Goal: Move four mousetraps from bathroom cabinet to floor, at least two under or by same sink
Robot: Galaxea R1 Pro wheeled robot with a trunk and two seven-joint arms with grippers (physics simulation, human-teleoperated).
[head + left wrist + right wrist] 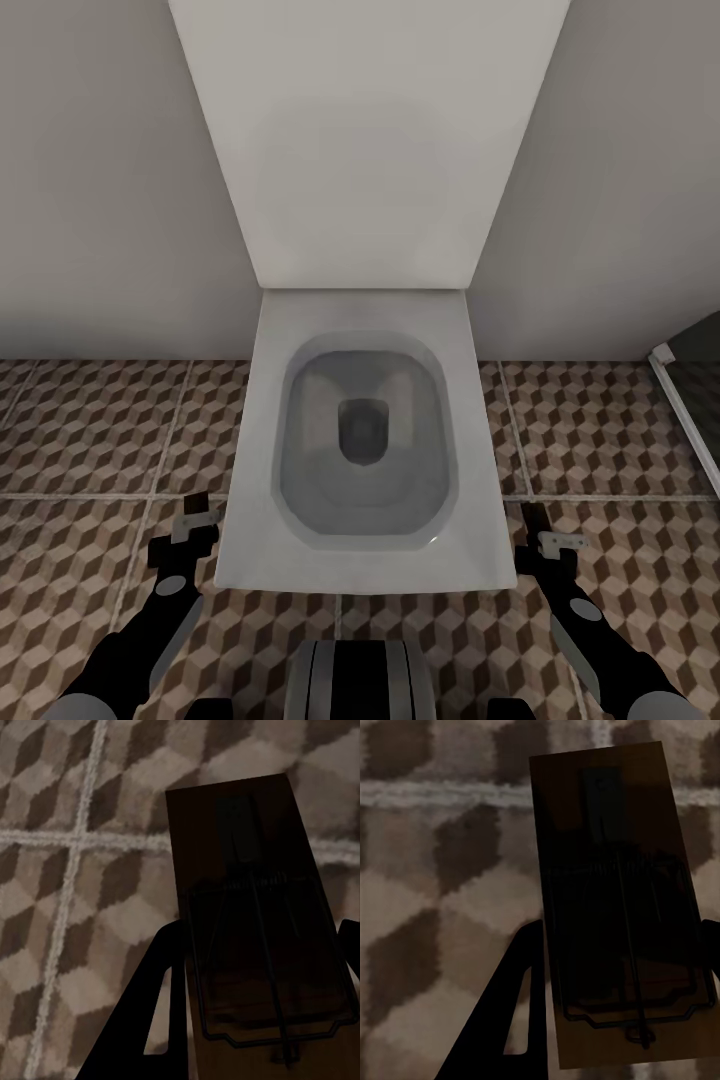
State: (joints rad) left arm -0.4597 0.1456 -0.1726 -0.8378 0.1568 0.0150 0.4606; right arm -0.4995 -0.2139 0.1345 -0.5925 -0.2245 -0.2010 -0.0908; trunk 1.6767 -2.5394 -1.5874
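Left load: flat dark-brown wooden mousetrap (pixel 251 922) clamped in the left gripper (pixel 196 522), over the floor.
Right load: matching dark-brown mousetrap (pixel 615 915) clamped in the right gripper (pixel 548 535).
Room: white square toilet (pixel 365 450) dead ahead, pale walls.
Surface: cube-patterned bathroom floor (pixel 90 430).
Advice: no sink here; carry both level and release low beside the sink.
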